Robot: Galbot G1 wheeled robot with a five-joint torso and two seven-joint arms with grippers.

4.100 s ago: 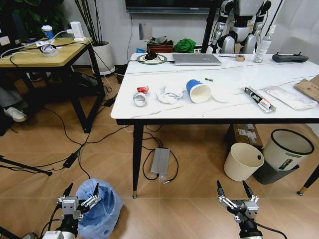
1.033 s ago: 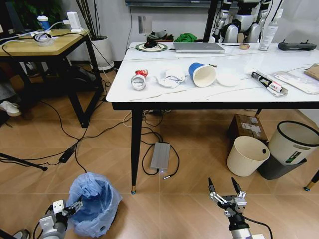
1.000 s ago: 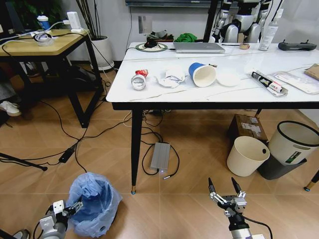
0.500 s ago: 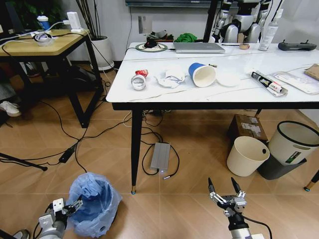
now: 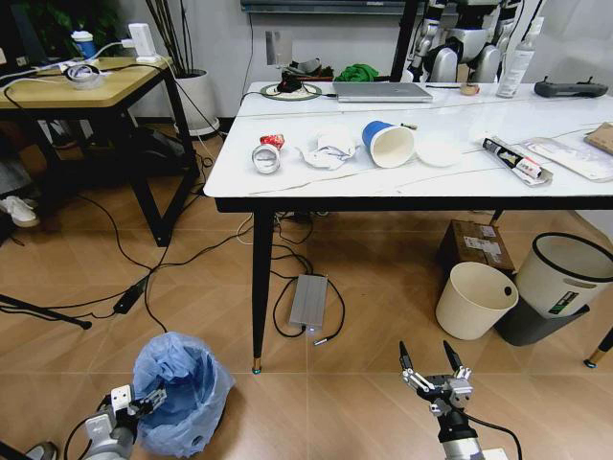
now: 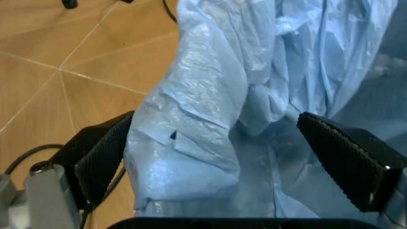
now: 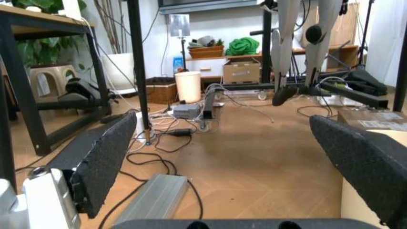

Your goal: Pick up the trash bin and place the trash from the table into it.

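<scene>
The trash bin [image 5: 184,388] stands on the floor near the table's front left leg, its crinkled light-blue bag [image 6: 254,95] bulging over the rim. My left gripper [image 5: 134,402] is open at the bin's near left side. In the left wrist view the bag's rim lies between its two black fingers [image 6: 102,157]. The trash lies on the white table [image 5: 287,184]: a blue paper cup [image 5: 388,144], a crushed red can [image 5: 269,151], white wrappers [image 5: 329,149] and clear packaging [image 5: 573,158]. My right gripper [image 5: 424,351] hangs open and holds nothing, low over the floor right of the bin.
A cream bin [image 5: 476,299], a white bin with a black rim [image 5: 563,276] and a cardboard box [image 5: 474,247] sit under the table's right part. A silver power brick [image 5: 309,302] and cables cross the floor. A wooden desk [image 5: 77,91] stands at the left.
My left gripper has moved much lower and closer against the blue bag. The bin, the trash and my right gripper have not moved.
</scene>
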